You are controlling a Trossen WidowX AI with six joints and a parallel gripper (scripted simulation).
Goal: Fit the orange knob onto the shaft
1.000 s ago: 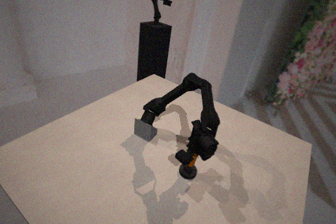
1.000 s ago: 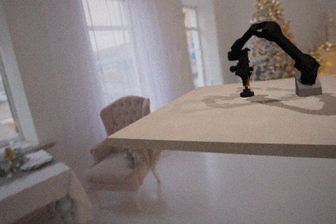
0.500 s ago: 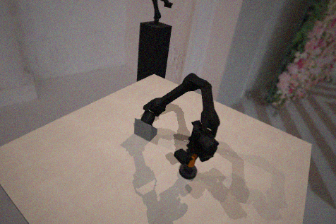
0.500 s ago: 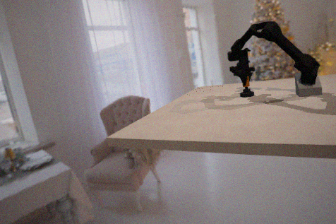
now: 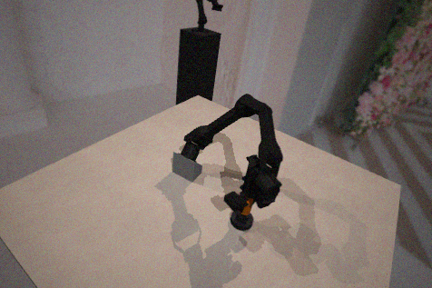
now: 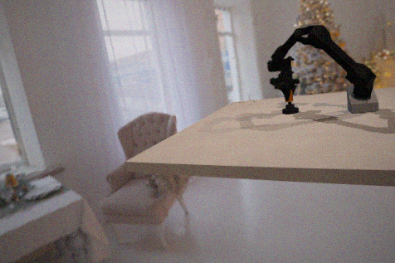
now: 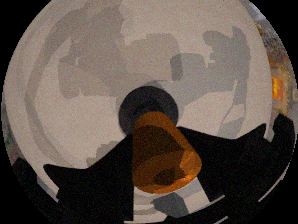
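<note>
The orange knob [image 5: 246, 208] [image 6: 290, 96] [image 7: 159, 150] is held upright between the fingers of my gripper [image 5: 248, 203] [image 6: 289, 98] [image 7: 154, 135], which is shut on it. The round dark pedestal [image 5: 241, 225] [image 6: 290, 111] [image 7: 128, 111] stands on the table directly below the knob. In the exterior view a short dark section shows between the knob's lower end and the pedestal's base, so the knob is not down on the base. The knob hides most of the shaft in the wrist view. Whether the shaft's tip is inside the hole, and where the flat sides face, cannot be seen.
The arm's grey base block [image 5: 186, 166] [image 6: 363, 105] stands on the pale table [image 5: 113, 181] [image 6: 232, 144]. The arm arches from it to above the pedestal. Shadows of the arm lie around the pedestal. A black column [image 5: 198, 64] carrying a small dark arm stands beyond the table.
</note>
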